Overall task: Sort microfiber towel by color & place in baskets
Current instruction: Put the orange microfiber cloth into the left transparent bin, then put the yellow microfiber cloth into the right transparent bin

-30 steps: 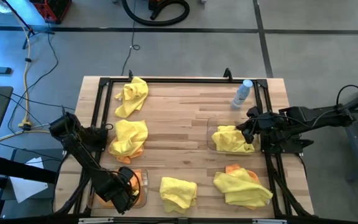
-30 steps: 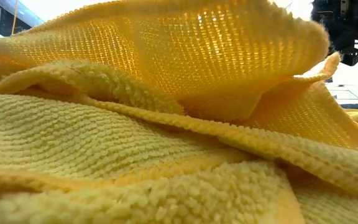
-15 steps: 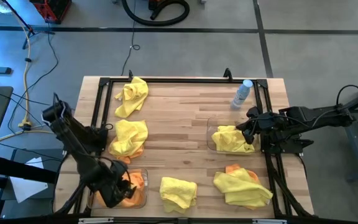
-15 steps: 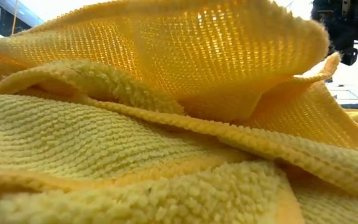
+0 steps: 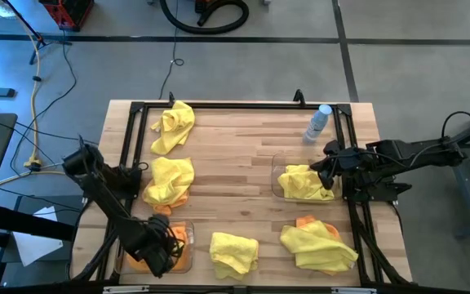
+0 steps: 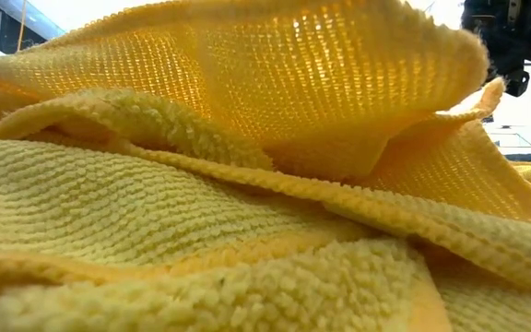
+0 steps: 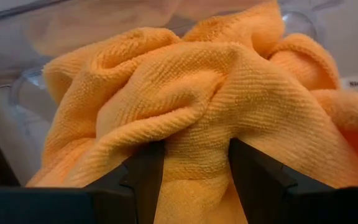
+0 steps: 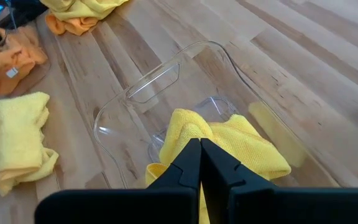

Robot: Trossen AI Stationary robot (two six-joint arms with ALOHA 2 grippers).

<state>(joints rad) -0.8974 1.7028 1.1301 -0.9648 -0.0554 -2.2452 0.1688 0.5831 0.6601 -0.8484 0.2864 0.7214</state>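
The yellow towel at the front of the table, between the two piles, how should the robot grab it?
The yellow towel lies crumpled in a loose heap on bare wood, apart from the other cloths. Probably best to come straight down from above and pinch a raised fold near its middle, since the bunched ridges give the fingers something to close on, while its flat edges hug the table.

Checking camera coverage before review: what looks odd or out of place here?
A yellow towel lies right against the low camera and fills nearly its whole view. On the table, an orange towel sits half buried under a yellow one, so the colours are mixed there.
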